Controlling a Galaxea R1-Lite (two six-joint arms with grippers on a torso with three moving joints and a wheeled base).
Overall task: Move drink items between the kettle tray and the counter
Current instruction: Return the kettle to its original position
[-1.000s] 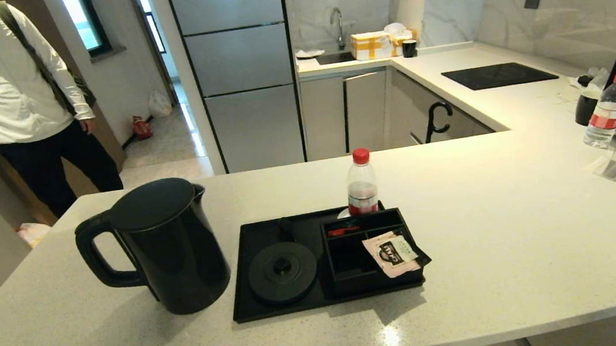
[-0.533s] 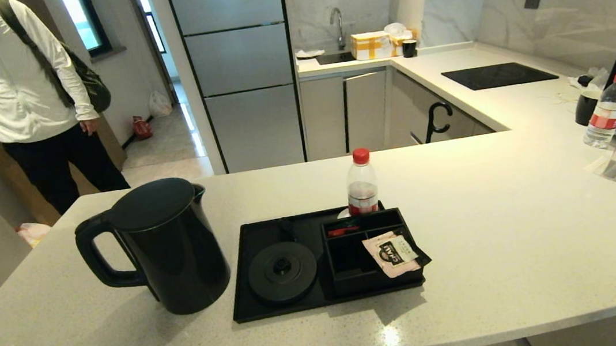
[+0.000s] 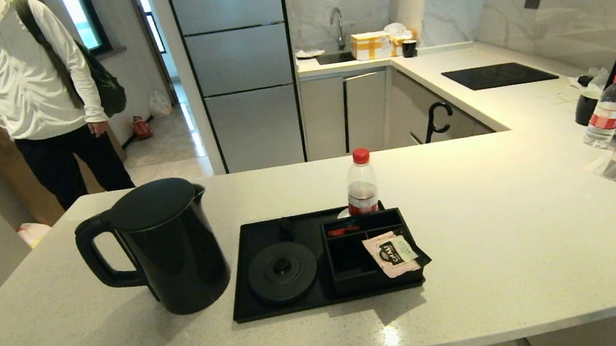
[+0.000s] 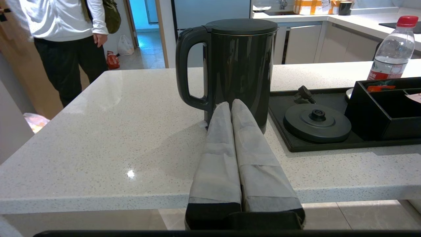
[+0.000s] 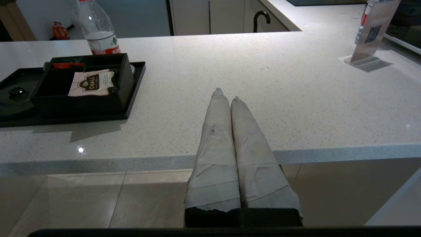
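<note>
The kettle (image 3: 159,245) stands on the desk (image 3: 524,241) at nine o'clock of the tray (image 3: 265,305), just beside its edge; the bottle (image 3: 361,183) sits at the tray's twelve o'clock rim. I'd worry a grab at the loop handle could tip the tall kettle or knock it into the tray, nudging the round base (image 3: 283,271). The left tool (image 4: 231,104) hangs short of the kettle, pads pressed together, holding nothing. The right tool (image 5: 227,95) hovers at the desk's near edge, likewise closed and empty.
</note>
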